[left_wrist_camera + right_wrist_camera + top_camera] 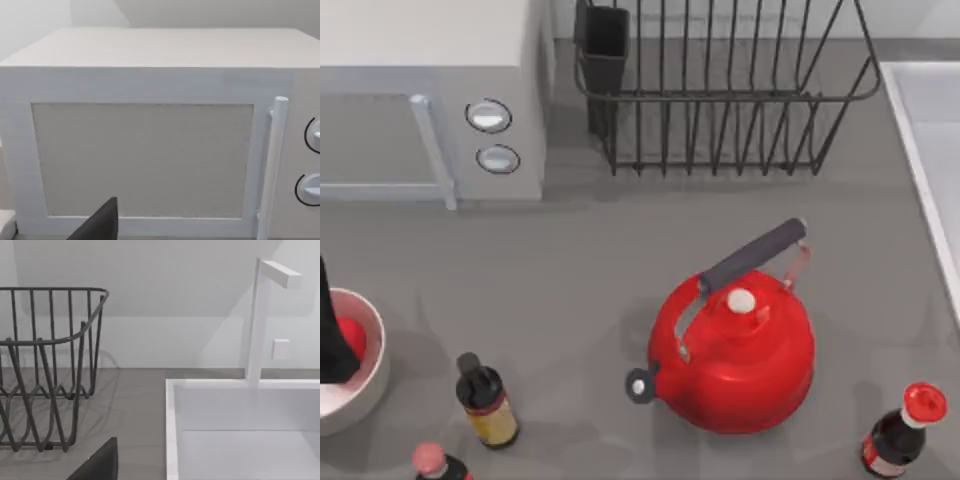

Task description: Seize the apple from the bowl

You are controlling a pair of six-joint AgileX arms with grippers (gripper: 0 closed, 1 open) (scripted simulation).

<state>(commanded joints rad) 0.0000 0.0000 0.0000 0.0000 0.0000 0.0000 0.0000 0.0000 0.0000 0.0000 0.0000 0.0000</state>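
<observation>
The white bowl sits at the table's left edge. Inside it lies the small glossy red apple, partly covered by my left gripper. That gripper is held level above the bowl as a dark shape, pointing toward the microwave. It does not hold the apple. A dark part of the left gripper also shows low in the left wrist view, facing the microwave. A dark part of my right gripper shows low in the right wrist view, over the table near the sink.
A white microwave stands at the back left, a wire dish rack behind the middle, and a sink at the right. A big red kettle sits mid-table. Sauce bottles stand along the front.
</observation>
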